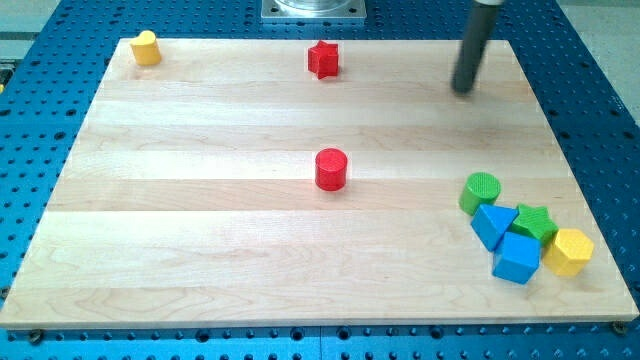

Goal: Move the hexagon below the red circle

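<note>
The yellow hexagon (568, 251) lies at the view's lower right, at the right end of a cluster of blocks. The red circle (331, 169) stands alone near the board's middle. My tip (463, 89) is at the view's upper right, far above the cluster and well right of the red circle, touching no block.
The cluster holds a green circle (481, 192), a blue triangle (493, 223), a green star (536, 222) and a blue cube (517, 258). A red star (323, 59) sits at top centre. A yellow heart-like block (146, 47) sits at top left. The wooden board (200, 240) lies on a blue perforated table.
</note>
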